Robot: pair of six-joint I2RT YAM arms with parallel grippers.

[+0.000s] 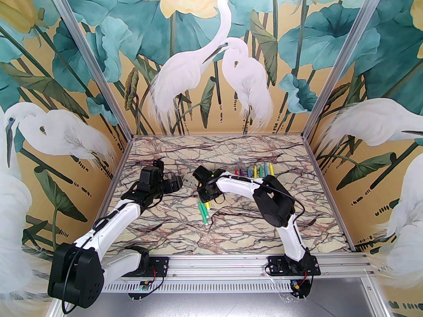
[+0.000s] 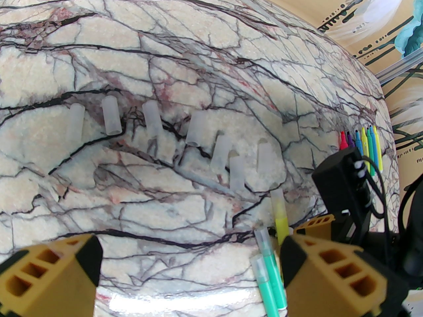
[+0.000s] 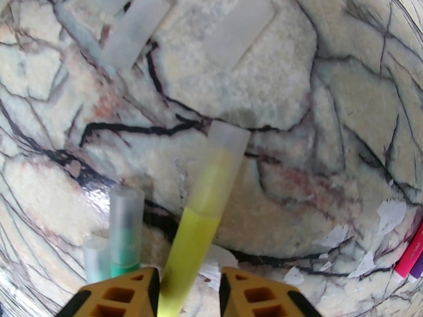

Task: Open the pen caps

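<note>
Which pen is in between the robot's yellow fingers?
The yellow pen, with its cap on. It sits between the fingers of the right gripper, while the two green pens lie beside it, outside the fingers.

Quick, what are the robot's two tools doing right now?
Left tool: open, holding nothing.
Right tool: closed on the yellow pen.

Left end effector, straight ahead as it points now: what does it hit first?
Likely bare table ahead of the left end effector, then the loose pen caps beyond; depth is hard to judge.
</note>
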